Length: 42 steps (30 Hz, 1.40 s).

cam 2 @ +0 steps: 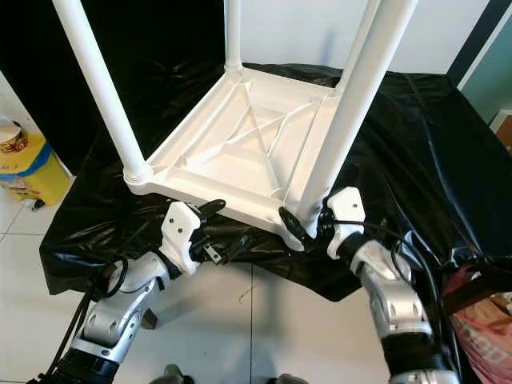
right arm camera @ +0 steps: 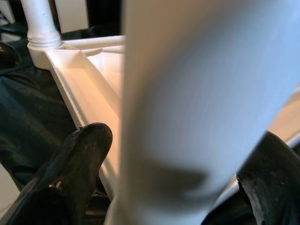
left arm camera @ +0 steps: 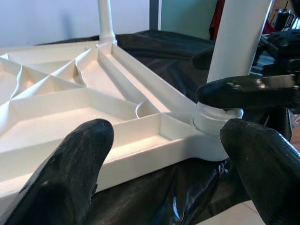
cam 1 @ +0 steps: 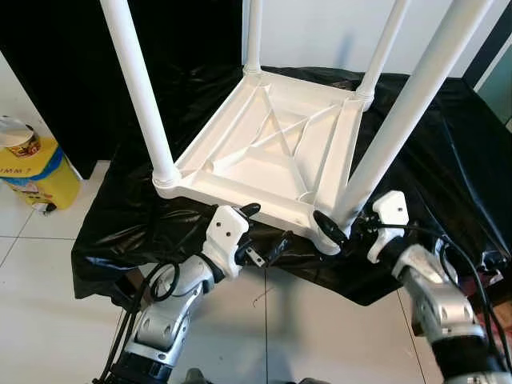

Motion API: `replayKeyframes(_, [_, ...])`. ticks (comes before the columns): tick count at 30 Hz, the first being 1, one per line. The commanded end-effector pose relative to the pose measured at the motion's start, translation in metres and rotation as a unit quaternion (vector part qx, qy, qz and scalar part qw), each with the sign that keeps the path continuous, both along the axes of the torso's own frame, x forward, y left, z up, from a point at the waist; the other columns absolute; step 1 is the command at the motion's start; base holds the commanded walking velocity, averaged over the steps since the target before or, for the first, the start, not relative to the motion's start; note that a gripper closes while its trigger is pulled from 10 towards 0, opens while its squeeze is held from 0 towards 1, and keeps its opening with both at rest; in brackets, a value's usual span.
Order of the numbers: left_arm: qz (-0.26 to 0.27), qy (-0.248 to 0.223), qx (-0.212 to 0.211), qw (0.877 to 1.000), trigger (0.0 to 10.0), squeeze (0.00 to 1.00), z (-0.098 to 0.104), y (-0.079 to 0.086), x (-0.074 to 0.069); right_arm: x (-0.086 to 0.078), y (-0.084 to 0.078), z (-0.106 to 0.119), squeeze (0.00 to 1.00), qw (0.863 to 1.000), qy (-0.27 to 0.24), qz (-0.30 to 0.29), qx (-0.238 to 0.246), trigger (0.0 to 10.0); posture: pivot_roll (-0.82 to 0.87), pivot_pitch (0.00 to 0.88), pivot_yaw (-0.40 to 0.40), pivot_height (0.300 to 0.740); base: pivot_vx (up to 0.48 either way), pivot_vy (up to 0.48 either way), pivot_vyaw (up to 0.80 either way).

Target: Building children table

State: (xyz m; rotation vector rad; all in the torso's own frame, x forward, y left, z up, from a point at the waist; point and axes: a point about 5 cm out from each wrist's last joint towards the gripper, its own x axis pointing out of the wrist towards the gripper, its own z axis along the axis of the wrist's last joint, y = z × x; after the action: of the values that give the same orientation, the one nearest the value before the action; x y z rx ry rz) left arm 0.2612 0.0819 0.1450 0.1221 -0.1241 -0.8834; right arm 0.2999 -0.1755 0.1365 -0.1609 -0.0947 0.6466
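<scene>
A white children's table (cam 1: 272,144) lies upside down on a black sheet (cam 1: 448,160), with all its legs pointing up. My right gripper (cam 1: 342,226) is at the base of the near right leg (cam 1: 408,104), open around it. In the right wrist view its fingers (right arm camera: 79,159) sit on either side of that leg (right arm camera: 187,103). My left gripper (cam 1: 266,230) is open just in front of the tabletop's near edge. Its fingers (left arm camera: 70,168) are spread wide and hold nothing. The near left leg (cam 1: 140,96) stands farther to the left.
A yellow container (cam 1: 36,168) with a lid stands on the white tiled floor (cam 1: 48,320) at the left. The black sheet hangs over the front edge of the support. A red bag (cam 2: 480,320) lies low at the right. A dark panel rises behind on the left.
</scene>
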Motion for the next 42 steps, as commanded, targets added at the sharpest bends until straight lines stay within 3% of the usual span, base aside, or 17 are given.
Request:
replayKeyframes(1, [0.012, -0.015, -0.003, 1.000, 10.0, 0.00, 0.004, -0.002, 0.002, 0.002, 0.004, -0.008, 0.00, 0.999, 0.016, 0.030, -0.021, 10.0, 0.01, 0.052, -0.070, 0.740, 0.000, 0.000, 0.00])
replayKeyframes(3, [0.012, -0.016, -0.003, 1.000, 10.0, 0.00, 0.005, -0.002, 0.002, 0.003, 0.006, -0.009, 0.00, 0.999, 0.019, 0.038, -0.026, 10.0, 0.01, 0.052, -0.070, 0.740, 0.000, 0.000, 0.00])
replayKeyframes(4, [0.011, -0.017, -0.004, 1.000, 10.0, 0.00, 0.005, -0.003, 0.002, 0.004, 0.010, -0.011, 0.00, 0.998, 0.024, 0.050, -0.029, 2.4, 0.01, 0.049, -0.071, 0.740, 0.000, 0.000, 0.00])
replayKeyframes(6, [0.010, -0.017, -0.004, 1.000, 10.0, 0.00, 0.005, -0.003, 0.002, 0.005, 0.012, -0.013, 0.00, 0.997, 0.026, 0.059, -0.030, 2.4, 0.01, 0.048, -0.072, 0.740, 0.000, 0.000, 0.00])
replayKeyframes(7, [0.010, -0.019, -0.003, 1.000, 10.0, 0.00, 0.006, -0.004, 0.003, 0.005, 0.015, -0.016, 0.00, 0.997, 0.031, 0.068, -0.031, 0.0, 0.02, 0.047, -0.078, 0.740, 0.000, 0.000, 0.00])
replayKeyframes(17, [0.022, -0.024, -0.010, 0.999, 10.0, 0.00, 0.008, -0.006, 0.002, 0.003, 0.020, -0.027, 0.00, 0.995, 0.042, 0.085, -0.026, 0.0, 0.03, 0.072, -0.098, 0.740, 0.000, 0.000, 0.00])
replayKeyframes(18, [0.022, -0.022, -0.008, 0.999, 10.0, 0.00, 0.007, -0.007, 0.000, 0.004, 0.020, -0.027, 0.00, 0.996, 0.043, 0.080, -0.025, 10.0, 0.03, 0.076, -0.100, 0.740, 0.000, 0.000, 0.00])
replayKeyframes(27, [0.023, -0.014, -0.003, 1.000, 10.0, 0.00, 0.002, -0.006, -0.006, 0.001, 0.020, -0.028, 0.00, 0.999, 0.034, 0.041, -0.004, 10.0, 0.04, 0.092, -0.091, 0.740, 0.000, 0.000, 0.00])
replayKeyframes(30, [0.017, -0.011, 0.003, 1.000, 10.0, 0.00, 0.001, -0.005, -0.005, -0.005, 0.018, -0.029, 0.00, 0.999, 0.026, -0.007, 0.031, 10.0, 0.02, 0.094, -0.076, 0.740, 0.000, 0.000, 0.00])
replayKeyframes(40, [-0.007, -0.012, 0.005, 1.000, 10.0, 0.00, 0.004, -0.015, 0.000, -0.021, 0.010, -0.031, 0.00, 0.990, 0.002, -0.126, 0.064, 10.0, -0.02, 0.100, -0.037, 0.740, 0.000, 0.000, 0.00])
replayKeyframes(42, [-0.007, -0.012, 0.005, 1.000, 10.0, 0.00, 0.004, -0.015, 0.000, -0.021, 0.010, -0.031, 0.00, 0.990, 0.002, -0.126, 0.064, 10.0, -0.02, 0.100, -0.037, 0.740, 0.000, 0.000, 0.00])
